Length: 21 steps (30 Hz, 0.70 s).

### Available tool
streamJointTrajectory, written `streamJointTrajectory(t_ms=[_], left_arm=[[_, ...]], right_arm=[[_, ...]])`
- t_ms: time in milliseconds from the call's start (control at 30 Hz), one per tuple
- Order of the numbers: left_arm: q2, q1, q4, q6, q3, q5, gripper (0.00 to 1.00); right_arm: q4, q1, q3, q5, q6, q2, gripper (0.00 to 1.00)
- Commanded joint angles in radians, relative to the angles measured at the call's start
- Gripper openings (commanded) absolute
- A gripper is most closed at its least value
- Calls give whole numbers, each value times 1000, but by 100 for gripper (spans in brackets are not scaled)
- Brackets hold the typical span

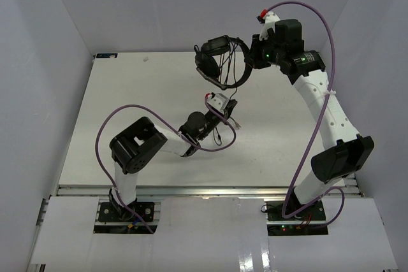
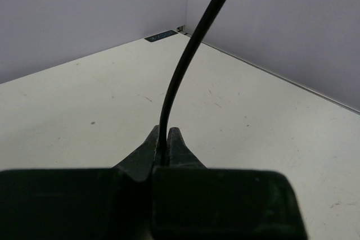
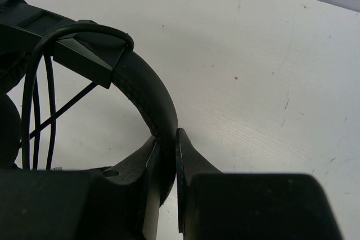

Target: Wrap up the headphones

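The black headphones (image 1: pixel 220 62) hang in the air above the far middle of the table. My right gripper (image 1: pixel 253 55) is shut on their headband (image 3: pixel 147 91), which passes between the fingertips. Several loops of the thin black cord (image 3: pixel 35 111) hang beside the earcup at the left of the right wrist view. My left gripper (image 1: pixel 227 107) is shut on the cord (image 2: pixel 183 66), which rises from between its fingertips up out of frame. A loose stretch of cord (image 1: pixel 218 133) hangs below the left gripper. The reddish plug shows just below the left gripper's fingers.
The white table (image 1: pixel 127 106) is ringed by pale walls at the back and sides. Thick purple robot cables (image 1: pixel 127 111) loop over both arms. A dark label (image 2: pixel 160 36) sits at the table's far corner.
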Motion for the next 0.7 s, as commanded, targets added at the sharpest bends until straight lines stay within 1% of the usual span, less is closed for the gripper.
streamJointTrajectory(t_ms=[0,67,267,400,433,533,667], left_arm=[[-81,-5,62,-26,-63,-22,0],[-121,-5,87,-42,-136,-24,0],[-306,-6,126,-67,-309,-12,0],[-424,-6,98,-84,-366,24,0],[-431,-5,79,-86,-371,34,0],[-433,-5,89,-88,-398,36,0],[-393,-5,91,-90,-395,45,0]], right_arm=[[67,-6,-7,-25,20,-42,8],[71,-12,-9,-22,18,-39,8],[71,-41,6,-20,21,-24,8],[74,-56,5,-17,20,-13,8],[74,-56,2,-18,23,-10,8],[78,-57,-8,-23,27,-7,8],[79,-57,-11,-30,29,-21,8]])
